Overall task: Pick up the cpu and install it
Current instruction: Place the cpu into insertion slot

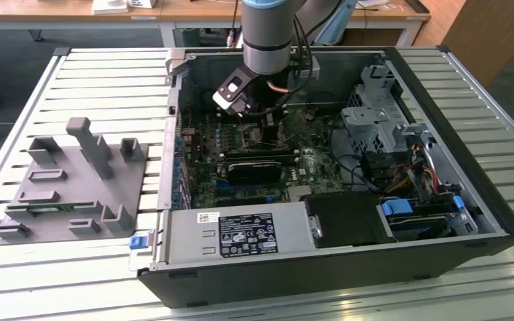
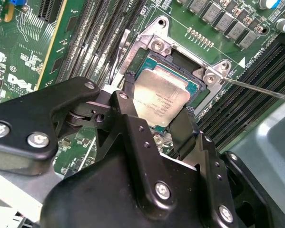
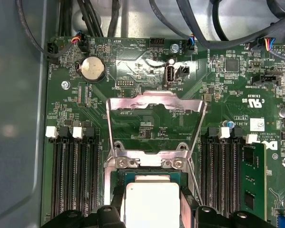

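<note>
Closest to the lens in both wrist views: the black gripper (image 2: 159, 102), clamped on the cpu (image 2: 162, 95), with one of the fingers (image 2: 131, 111) pressed to each of two opposite edges. Cpu flat, shiny grey top up, seated within the socket (image 2: 178, 58) on the green board (image 2: 18, 57), with a thin teal rim visible along two of its sides.

Just past the socket, a hinged metal plate (image 3: 154, 102), swung up and open, its window showing bare board behind. Beside it, a thin metal lever (image 2: 256, 88), angled out and away from the socket corner.

Flanking the socket on both sides, rows of long black memory slots (image 3: 75, 175). In the outermost row on one side, a narrow green memory stick (image 3: 252, 183), standing upright. Farther along the board, a round silver coin battery (image 3: 92, 69), and beyond the board's edge, a bundle of dark cables (image 3: 213, 23).

From the exterior view: grey arm (image 1: 266, 33) reaching straight down into an open computer case (image 1: 328, 274), laid on its side upon a slatted metal counter (image 1: 105, 80). Along the case's near edge, a grey power supply (image 1: 235, 234) with a dark label. On the counter to the exterior view's left of the case, well apart from the arm, a grey moulded holder (image 1: 69, 180) with upright posts.
</note>
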Robot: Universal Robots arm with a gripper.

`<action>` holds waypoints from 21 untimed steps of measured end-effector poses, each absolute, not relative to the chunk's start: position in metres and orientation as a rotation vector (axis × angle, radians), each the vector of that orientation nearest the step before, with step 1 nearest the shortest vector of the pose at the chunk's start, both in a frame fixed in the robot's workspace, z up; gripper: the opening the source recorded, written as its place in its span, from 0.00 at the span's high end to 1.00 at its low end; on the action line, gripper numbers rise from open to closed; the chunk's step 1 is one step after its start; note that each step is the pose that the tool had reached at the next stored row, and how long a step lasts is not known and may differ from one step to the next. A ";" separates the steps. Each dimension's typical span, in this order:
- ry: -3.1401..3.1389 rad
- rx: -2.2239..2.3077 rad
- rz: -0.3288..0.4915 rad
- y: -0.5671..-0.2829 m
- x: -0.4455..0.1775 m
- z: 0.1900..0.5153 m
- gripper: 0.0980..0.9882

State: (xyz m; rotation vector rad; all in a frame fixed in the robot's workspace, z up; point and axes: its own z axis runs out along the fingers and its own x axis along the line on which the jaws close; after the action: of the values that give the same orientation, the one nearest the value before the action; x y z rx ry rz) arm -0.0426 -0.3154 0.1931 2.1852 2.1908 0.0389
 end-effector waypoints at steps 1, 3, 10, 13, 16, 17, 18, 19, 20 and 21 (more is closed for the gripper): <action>2.191 2.185 0.039 -0.315 -0.043 0.193 0.50; 2.191 2.185 0.038 -0.315 -0.043 0.192 0.50; 2.191 2.185 0.039 -0.315 -0.043 0.192 0.50; 2.191 2.185 0.040 -0.315 -0.043 0.194 0.50; 2.191 2.185 0.039 -0.315 -0.043 0.194 0.50; 2.190 2.186 0.039 -0.315 -0.043 0.194 0.50; 2.190 2.186 0.039 -0.315 -0.043 0.193 0.50; 2.190 2.186 0.039 -0.315 -0.043 0.193 0.50; 2.189 2.187 0.038 -0.315 -0.043 0.193 0.50; 2.189 2.187 0.038 -0.315 -0.043 0.192 0.50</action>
State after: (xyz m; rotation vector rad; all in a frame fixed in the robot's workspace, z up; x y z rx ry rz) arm -0.0428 -0.3151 0.1924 2.1866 2.1893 0.0379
